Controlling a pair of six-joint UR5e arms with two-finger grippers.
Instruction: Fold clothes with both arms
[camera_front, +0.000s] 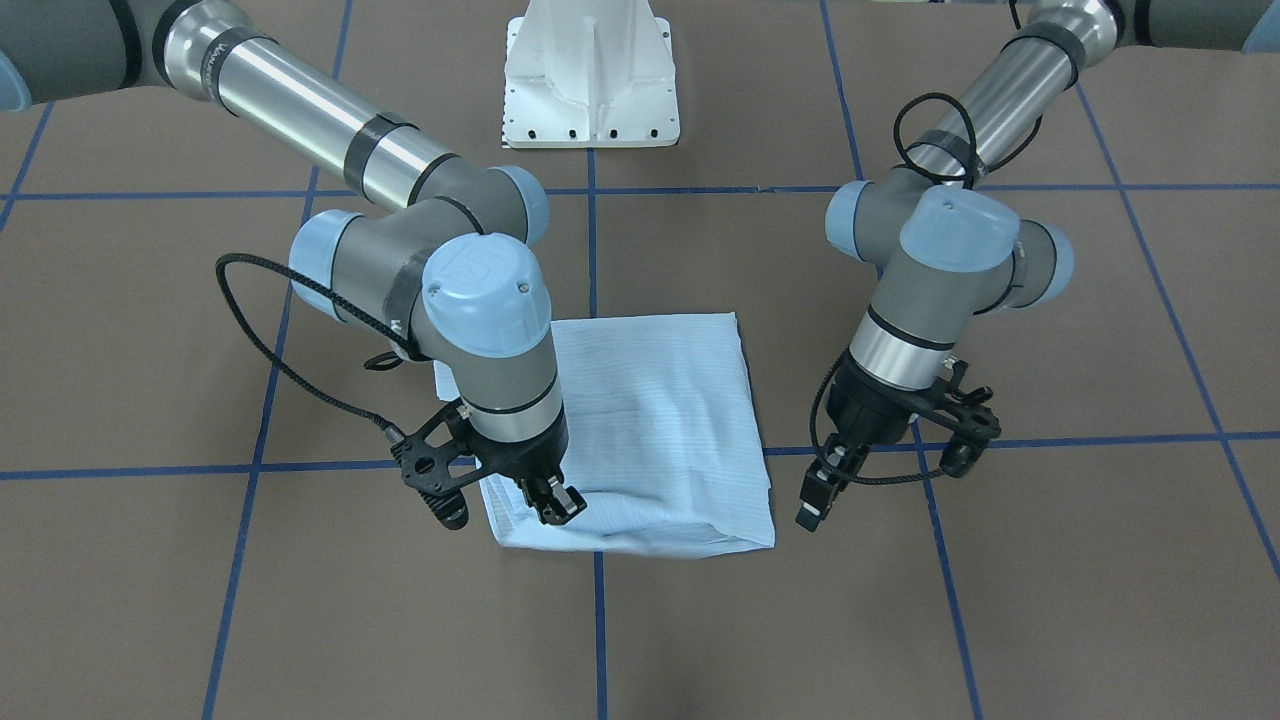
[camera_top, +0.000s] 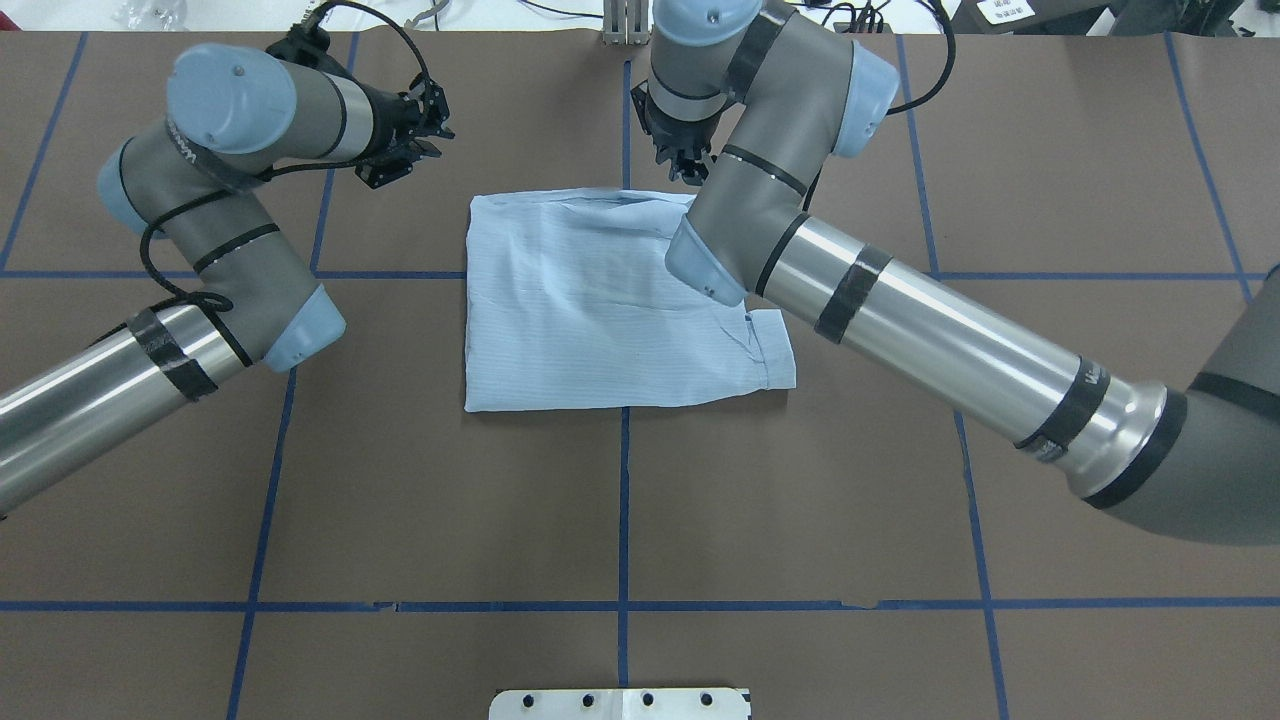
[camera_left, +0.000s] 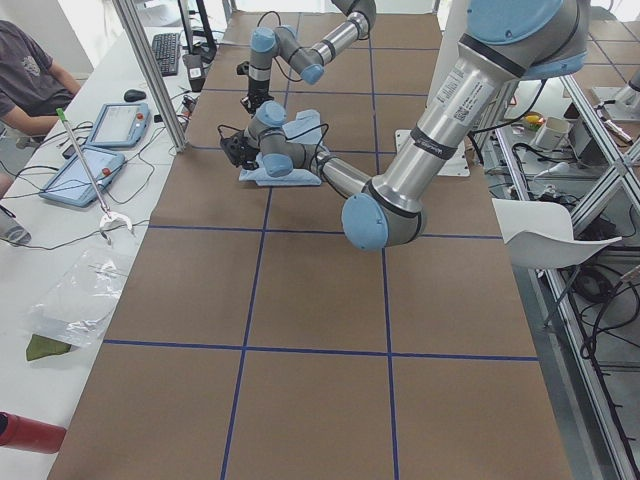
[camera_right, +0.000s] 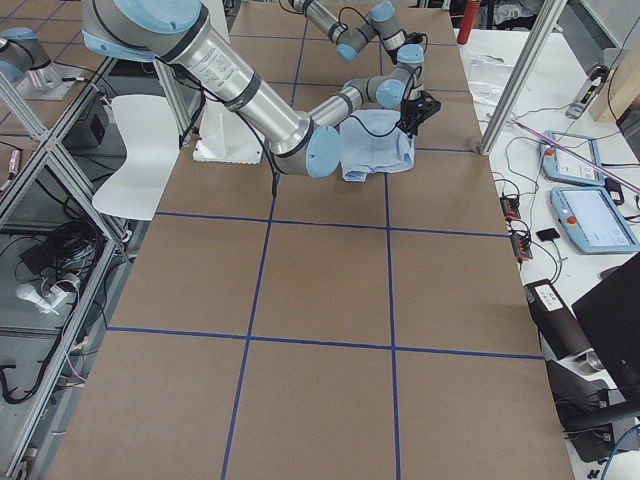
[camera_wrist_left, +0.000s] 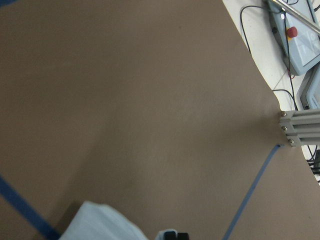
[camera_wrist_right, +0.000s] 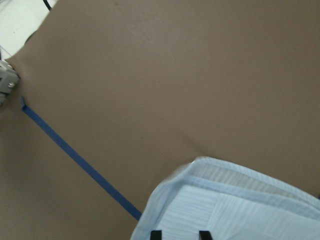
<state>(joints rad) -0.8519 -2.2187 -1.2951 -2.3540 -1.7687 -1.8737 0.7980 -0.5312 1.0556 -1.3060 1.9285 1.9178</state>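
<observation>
Right hand (camera_front: 556, 504) spread, left hand (camera_front: 813, 503) pinched closed

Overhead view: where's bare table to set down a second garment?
Free: the stretch of table between the shirt's robot-side hem and the white base plate. Crowded: the shirt's far edge, with the right gripper over its corner and the left gripper beside it.

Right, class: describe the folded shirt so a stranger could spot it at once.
Find the brown table crossed by blue tape lines. Covering one crossing before the white pedestal base lies a thin pale-blue striped shirt, folded into a rough square. It is the only cloth there.
</observation>
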